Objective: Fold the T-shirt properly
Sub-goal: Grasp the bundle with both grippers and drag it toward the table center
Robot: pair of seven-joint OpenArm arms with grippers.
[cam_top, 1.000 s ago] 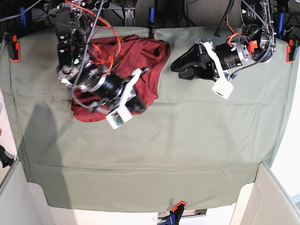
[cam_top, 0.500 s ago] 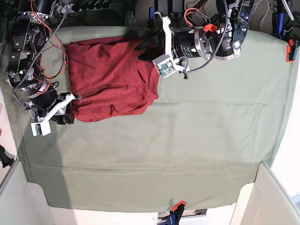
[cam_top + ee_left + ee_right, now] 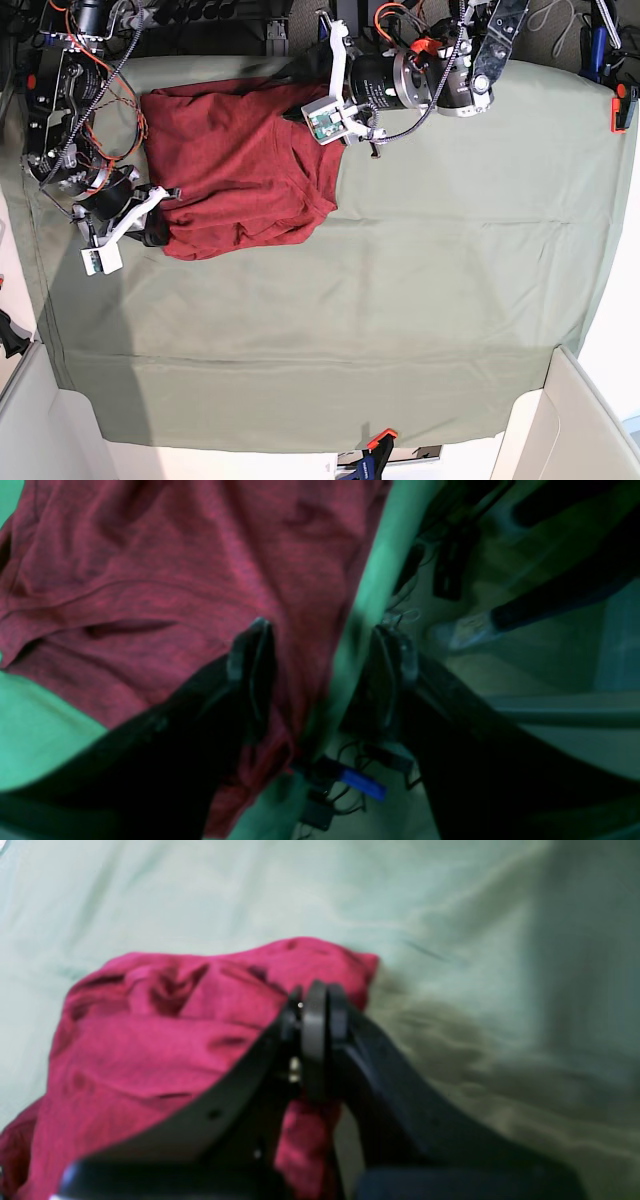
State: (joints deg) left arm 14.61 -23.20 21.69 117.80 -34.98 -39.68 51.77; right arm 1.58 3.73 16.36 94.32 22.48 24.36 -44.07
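The dark red T-shirt (image 3: 240, 165) lies partly folded and wrinkled at the back left of the sage green table cover (image 3: 420, 280). My right gripper (image 3: 157, 232) is at the shirt's front left corner. In the right wrist view it (image 3: 315, 1030) is shut, with red cloth (image 3: 150, 1040) pinched under the tips. My left gripper (image 3: 298, 92) is at the shirt's back right edge. In the left wrist view it (image 3: 322, 675) is open, and its jaws straddle the shirt's hem (image 3: 175, 580) and the table's back edge.
Orange clamps (image 3: 380, 440) (image 3: 625, 105) hold the cover at the front and right edges. White bins (image 3: 570, 420) stand at the front corners. Cables and a blue part (image 3: 362, 785) hang behind the back edge.
The left gripper has moved a little left and back along the shirt's back edge. The right gripper has shifted slightly right at the front left corner, staying shut.
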